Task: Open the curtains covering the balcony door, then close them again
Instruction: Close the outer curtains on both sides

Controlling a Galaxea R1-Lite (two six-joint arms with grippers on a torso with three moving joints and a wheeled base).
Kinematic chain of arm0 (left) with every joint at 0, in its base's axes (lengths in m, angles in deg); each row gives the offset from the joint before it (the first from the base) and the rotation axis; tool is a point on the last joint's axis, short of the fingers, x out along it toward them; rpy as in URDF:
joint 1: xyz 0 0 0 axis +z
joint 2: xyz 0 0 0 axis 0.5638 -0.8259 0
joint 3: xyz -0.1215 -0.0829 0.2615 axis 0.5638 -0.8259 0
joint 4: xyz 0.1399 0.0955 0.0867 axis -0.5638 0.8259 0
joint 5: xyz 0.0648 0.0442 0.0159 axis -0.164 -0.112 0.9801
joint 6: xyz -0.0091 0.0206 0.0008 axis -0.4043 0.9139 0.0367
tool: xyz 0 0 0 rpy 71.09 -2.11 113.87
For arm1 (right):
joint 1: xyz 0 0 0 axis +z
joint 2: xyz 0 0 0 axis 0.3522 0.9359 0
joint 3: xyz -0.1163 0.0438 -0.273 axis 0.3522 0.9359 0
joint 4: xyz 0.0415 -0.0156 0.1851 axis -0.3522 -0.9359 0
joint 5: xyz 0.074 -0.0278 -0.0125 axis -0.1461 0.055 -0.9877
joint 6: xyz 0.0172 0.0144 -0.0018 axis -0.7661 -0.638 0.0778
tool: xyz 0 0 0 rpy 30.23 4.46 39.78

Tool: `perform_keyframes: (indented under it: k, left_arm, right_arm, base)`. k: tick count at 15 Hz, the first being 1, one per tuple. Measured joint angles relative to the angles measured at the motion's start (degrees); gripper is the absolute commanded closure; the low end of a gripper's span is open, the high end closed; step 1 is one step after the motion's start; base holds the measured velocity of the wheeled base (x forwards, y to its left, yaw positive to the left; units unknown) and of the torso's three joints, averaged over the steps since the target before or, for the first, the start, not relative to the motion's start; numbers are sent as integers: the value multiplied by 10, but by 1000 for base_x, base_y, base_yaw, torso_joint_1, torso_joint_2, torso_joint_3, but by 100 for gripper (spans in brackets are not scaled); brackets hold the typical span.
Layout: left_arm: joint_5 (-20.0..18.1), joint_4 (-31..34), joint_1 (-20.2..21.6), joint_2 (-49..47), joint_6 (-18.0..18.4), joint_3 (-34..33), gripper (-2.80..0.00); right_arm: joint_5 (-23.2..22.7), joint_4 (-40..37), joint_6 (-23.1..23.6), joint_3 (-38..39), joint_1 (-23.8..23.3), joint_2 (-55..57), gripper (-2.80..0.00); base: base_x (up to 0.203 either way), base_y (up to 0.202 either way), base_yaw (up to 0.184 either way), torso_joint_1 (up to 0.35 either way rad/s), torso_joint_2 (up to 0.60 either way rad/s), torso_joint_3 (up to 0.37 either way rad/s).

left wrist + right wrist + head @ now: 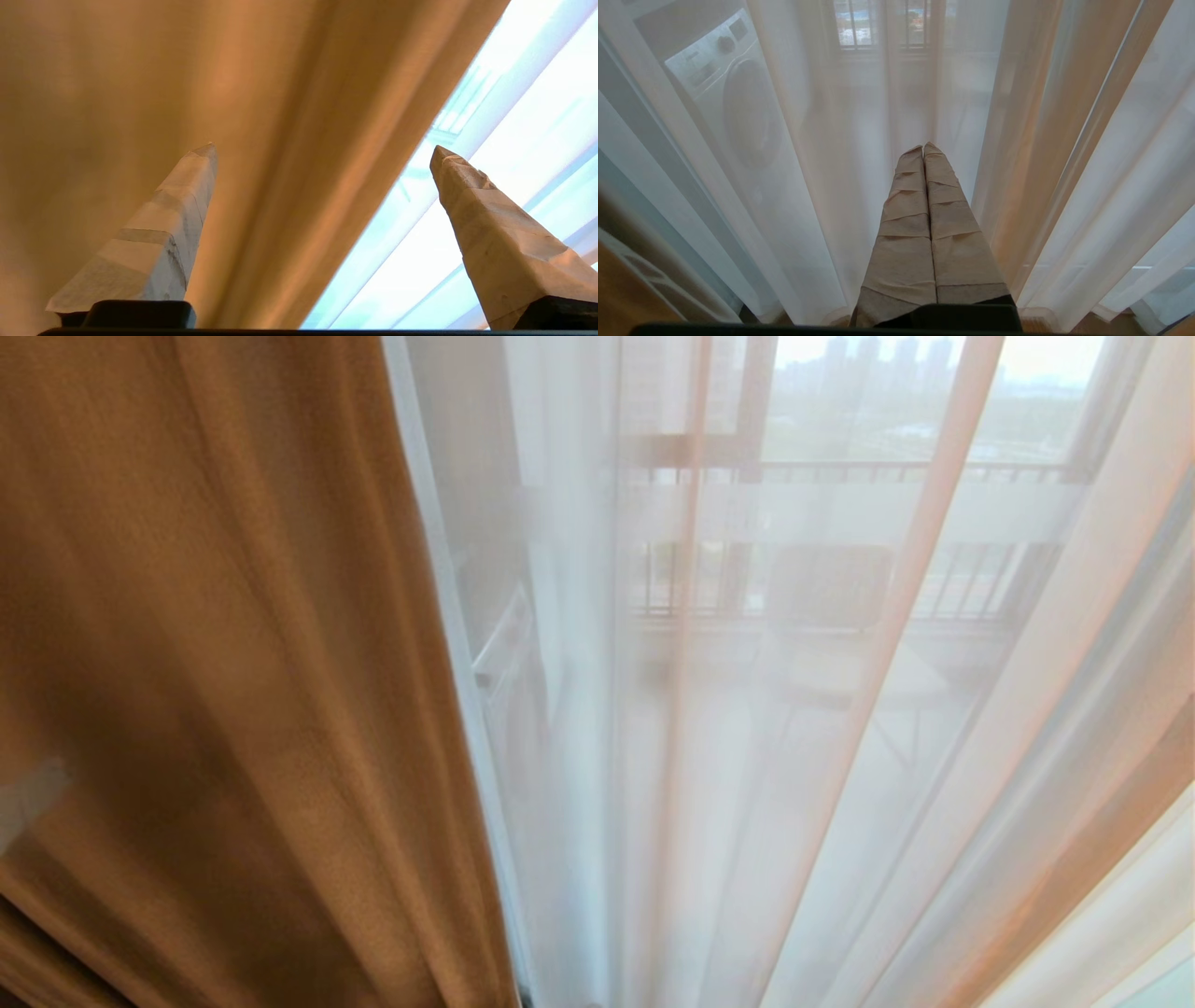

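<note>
Your left gripper (322, 149) has its fingers (187, 196) spread wide with nothing between them. They point up at the drape (261, 93), and its free edge runs through the gap between the two tips. Your right gripper (923, 148) hangs parked with its fingers (908, 205) pressed flat together, empty, just in front of the sheer (822, 154).

In the head view the drape (233, 663) fills the left side and the sheer (728, 728) covers the rest. So the heavy layer looks drawn aside on this side while the thin one hangs across the glass.

The drape looks thick and heavy. It should drag and swing rather than flutter, and its weave ought to give the taped fingers some bite. Take it by the free edge, pinching a full fold deep between the fingers, not just the hem, and pull along the rail rather than down.

The sheer looks very light, soft and slippery. A thin pinch will likely slide out, and a hard tug could snag it. Gather several pleats before you close on it.

Behind the sheer you can make out the balcony door (747, 429) frame and the frosted band (840, 509), with a washing machine (733, 102) showing through in the right wrist view. Farthest off are the railing (952, 588) and hazy towers.
</note>
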Motion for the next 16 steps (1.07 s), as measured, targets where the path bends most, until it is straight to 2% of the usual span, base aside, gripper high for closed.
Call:
perform_keyframes:
  k: [4, 5, 8, 10, 13, 16]
  left_arm:
    - [2, 1, 1, 41, 1, -14, -280]
    - [2, 2, 1, 45, 1, -14, 0]
    - [2, 2, 1, 53, 2, -15, 0]
    - [2, 5, 2, 57, 16, -15, 0]
    - [2, 33, 1, 64, 46, -15, 0]
    - [4, 64, 2, 86, 53, -15, 0]
  right_arm:
    - [0, 0, 0, 0, 0, 0, 0]
    - [0, 0, 0, 0, 0, 0, 0]
    - [0, 0, 0, 0, 0, 0, 0]
    - [0, 0, 0, 0, 0, 0, 0]
    - [0, 0, 0, 0, 0, 0, 0]
    - [0, 0, 0, 0, 0, 0, 0]
  base:
    - [0, 0, 0, 0, 0, 0]
    - [0, 0, 0, 0, 0, 0]
    - [0, 0, 0, 0, 0, 0]
    - [0, 0, 0, 0, 0, 0]
    - [0, 0, 0, 0, 0, 0]
    - [0, 0, 0, 0, 0, 0]
